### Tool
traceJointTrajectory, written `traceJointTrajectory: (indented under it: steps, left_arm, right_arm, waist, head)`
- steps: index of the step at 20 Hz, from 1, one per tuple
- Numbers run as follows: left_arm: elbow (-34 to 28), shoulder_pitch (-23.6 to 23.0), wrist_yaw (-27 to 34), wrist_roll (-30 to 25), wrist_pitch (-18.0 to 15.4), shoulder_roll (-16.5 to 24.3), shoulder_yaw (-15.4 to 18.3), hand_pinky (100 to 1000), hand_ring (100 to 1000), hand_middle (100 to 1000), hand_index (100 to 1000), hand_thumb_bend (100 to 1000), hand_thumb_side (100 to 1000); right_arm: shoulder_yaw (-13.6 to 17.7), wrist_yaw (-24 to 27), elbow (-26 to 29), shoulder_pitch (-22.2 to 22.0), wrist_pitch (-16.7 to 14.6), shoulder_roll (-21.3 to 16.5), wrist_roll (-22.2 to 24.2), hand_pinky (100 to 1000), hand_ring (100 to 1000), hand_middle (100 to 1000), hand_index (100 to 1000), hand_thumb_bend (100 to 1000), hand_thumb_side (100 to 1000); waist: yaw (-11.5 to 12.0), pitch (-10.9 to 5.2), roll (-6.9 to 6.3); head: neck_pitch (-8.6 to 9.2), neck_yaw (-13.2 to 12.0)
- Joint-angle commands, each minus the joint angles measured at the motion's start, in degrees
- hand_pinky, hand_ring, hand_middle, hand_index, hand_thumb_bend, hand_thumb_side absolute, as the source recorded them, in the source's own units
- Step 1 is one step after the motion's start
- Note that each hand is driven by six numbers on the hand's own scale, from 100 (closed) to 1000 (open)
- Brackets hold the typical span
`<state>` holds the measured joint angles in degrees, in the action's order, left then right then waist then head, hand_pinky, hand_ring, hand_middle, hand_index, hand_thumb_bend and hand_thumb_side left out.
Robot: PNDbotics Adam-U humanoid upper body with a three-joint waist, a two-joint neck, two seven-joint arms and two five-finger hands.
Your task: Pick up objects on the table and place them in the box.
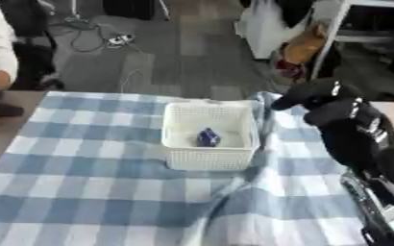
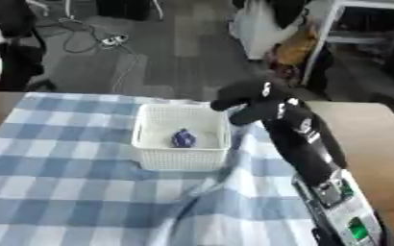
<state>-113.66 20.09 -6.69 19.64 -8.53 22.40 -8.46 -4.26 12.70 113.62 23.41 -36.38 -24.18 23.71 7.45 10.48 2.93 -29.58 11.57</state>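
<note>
Checked cloth [image 1: 91,192] covered the counter at lower frame. At centre, a white basket [image 1: 209,161] contained one small blue object [image 1: 207,137]. Right hand [image 2: 244,98], fingers curled and empty, hovered at the basket's upper right.

I see the white perforated plastic basket [image 1: 209,156] standing on the blue-and-white checked tablecloth [image 1: 82,192], toward the table's far side. A small dark blue object [image 1: 207,138] lies inside it. My right hand [image 2: 247,103] sits just right of the basket's far right corner.
</note>
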Motion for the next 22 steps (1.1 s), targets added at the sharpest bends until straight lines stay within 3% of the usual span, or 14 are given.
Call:
traceJointTrajectory:
  steps: [1, 9, 22]
  left_arm:
    - [-0.9, 0.2, -0.4, 0.5, 0.0, 1.2, 0.6, 711, 578, 934, 725, 100, 783]
    - [-0.9, 0.2, -0.1, 0.2, -0.1, 0.8, 0.4, 709, 579, 931, 725, 100, 781]
    - [-0.9, 0.5, 0.0, 0.1, -0.3, 0.6, 0.5, 708, 579, 929, 725, 100, 780]
  right_arm:
    - [0.9, 4.1, 1.0, 0.2, 1.1, -0.1, 2.0, 715, 741, 782, 759, 178, 1000]
    - [2.2, 6.2, 1.0, 0.3, 1.9, -0.5, 2.8, 713, 730, 770, 739, 133, 1000]
    - [2.3, 5.1, 1.0, -0.1, 1.2, -0.7, 2.2, 713, 722, 766, 721, 101, 999]
  waist:
    - [-0.3, -1.21, -0.25]
    - [-0.5, -2.12, -0.32]
    - [-0.1, -2.48, -0.26]
  head:
    - [-0.44, -0.6]
    - [-1.25, -1.3]
    - [-0.03, -2.0]
